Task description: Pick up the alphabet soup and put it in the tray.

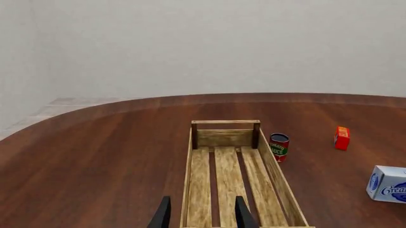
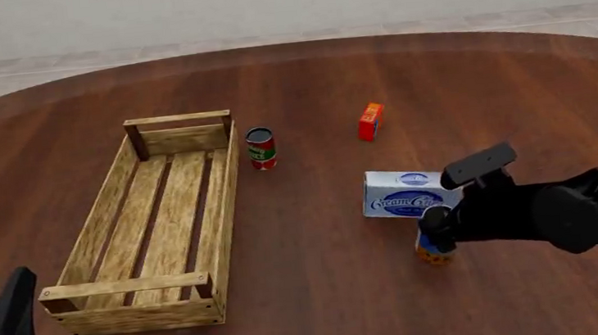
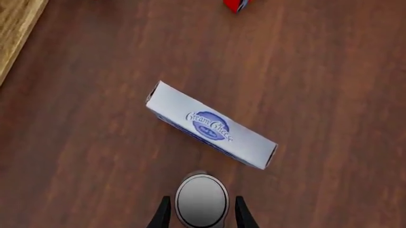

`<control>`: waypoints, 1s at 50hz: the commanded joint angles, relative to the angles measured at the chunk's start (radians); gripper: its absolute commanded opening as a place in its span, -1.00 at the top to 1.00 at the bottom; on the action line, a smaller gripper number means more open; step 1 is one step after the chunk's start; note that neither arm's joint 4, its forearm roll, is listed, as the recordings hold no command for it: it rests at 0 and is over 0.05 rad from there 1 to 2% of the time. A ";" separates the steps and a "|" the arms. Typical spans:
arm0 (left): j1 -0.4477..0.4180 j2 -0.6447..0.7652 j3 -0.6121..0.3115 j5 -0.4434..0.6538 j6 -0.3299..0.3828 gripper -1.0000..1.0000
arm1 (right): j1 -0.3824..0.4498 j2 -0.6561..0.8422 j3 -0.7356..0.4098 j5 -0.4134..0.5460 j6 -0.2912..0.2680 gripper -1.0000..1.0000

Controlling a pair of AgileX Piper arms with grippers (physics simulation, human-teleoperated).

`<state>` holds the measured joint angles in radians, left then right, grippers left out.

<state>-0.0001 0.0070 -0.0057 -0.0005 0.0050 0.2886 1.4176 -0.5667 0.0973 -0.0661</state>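
Observation:
The alphabet soup (image 2: 432,250) stands upright on the table just in front of the cream cheese box; its blue label and orange band show below my right arm. In the right wrist view its white top (image 3: 201,197) sits between my fingers. My right gripper (image 2: 435,231) is open and straddles the can, with a thin gap on each side. The tray (image 2: 124,287), a long light-wood crate, lies to the left and holds nothing. My left gripper (image 1: 201,216) is open and empty, by the tray's near left corner, low at the front left (image 2: 2,328).
A white-and-blue cream cheese box (image 2: 404,194) lies just beyond the soup can, also in the right wrist view (image 3: 212,126). A red-and-green can (image 2: 261,148) stands by the tray's far right corner. A small red box (image 2: 370,122) stands farther back.

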 commanded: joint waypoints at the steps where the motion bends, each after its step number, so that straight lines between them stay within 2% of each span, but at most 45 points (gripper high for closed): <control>1: 0.000 0.000 0.000 0.000 0.000 -1.00 | -0.004 0.038 0.005 -0.026 -0.003 -1.00; 39: 0.000 0.000 0.000 0.000 0.000 -1.00 | 0.003 0.115 0.001 -0.063 -0.008 -1.00; 40: 0.000 0.000 0.000 0.000 0.000 -1.00 | 0.005 0.109 -0.002 -0.061 0.000 1.00; 50: 0.000 0.000 0.000 0.000 0.000 -1.00 | 0.016 0.077 0.000 -0.044 0.003 1.00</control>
<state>-0.0001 0.0070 -0.0057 -0.0005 0.0049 0.2954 1.5174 -0.5634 0.0433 -0.0802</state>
